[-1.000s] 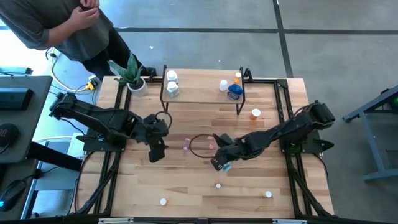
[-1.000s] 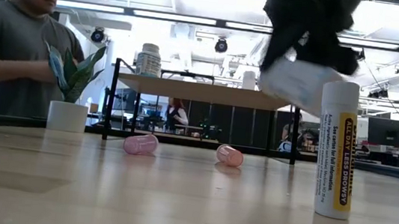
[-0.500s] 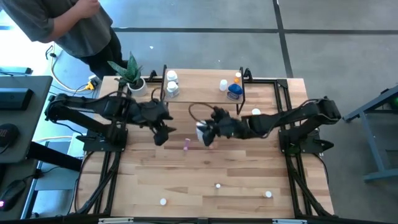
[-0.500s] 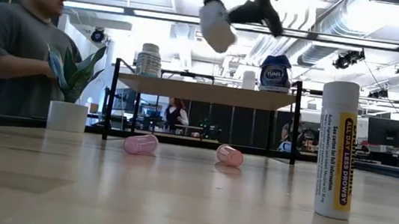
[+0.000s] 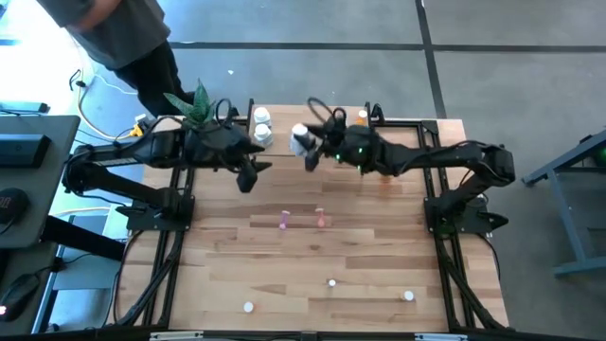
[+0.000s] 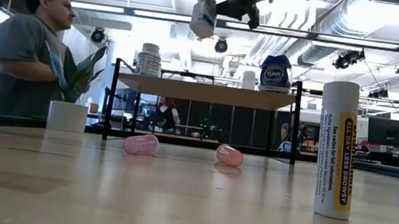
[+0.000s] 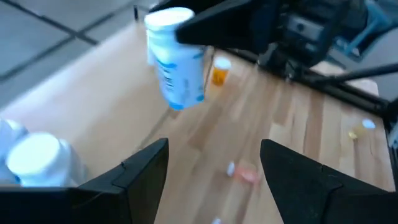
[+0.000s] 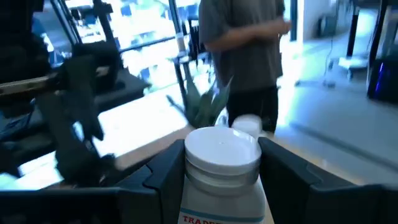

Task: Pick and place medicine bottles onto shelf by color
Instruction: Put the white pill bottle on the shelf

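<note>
Shelf (image 5: pixel 312 142) at table's back edge; two bottles (image 5: pixel 261 128) on its left end; plant (image 5: pixel 199 112) beside.

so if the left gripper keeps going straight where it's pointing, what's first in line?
Probably the white bottle held by the right gripper: it hangs ahead of the open left gripper, though somewhat above its line. Depth is unclear.

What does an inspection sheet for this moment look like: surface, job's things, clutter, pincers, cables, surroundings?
Surface: wooden table, mostly bare.
Job's things: shelf carries white bottles at one end and a blue bottle at the other; two pink bottles lie on the table; small white bottles near the front.
Clutter: potted plant.
Pincers: right pincer holds a white bottle above the shelf; left pincer open, empty.
Cables: loop on the right arm.
Surroundings: person behind the table.
</note>
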Controlling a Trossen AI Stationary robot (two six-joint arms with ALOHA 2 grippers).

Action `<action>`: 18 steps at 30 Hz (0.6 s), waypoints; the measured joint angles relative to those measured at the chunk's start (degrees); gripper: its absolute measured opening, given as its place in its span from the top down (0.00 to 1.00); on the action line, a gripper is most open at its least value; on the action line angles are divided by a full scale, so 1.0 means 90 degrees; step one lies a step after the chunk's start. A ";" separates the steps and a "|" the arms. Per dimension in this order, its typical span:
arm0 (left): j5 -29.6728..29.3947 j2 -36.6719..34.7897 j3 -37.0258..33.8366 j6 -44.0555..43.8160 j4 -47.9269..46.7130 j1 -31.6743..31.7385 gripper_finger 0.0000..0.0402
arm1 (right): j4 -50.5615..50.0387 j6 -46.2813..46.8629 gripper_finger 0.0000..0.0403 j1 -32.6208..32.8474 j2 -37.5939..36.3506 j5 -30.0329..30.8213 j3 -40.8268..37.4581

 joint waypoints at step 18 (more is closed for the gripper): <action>-0.0380 0.0000 0.0000 0.1004 0.1082 0.0929 0.40 | 0.2665 -0.2740 0.60 -0.0864 0.1053 -0.0849 0.0005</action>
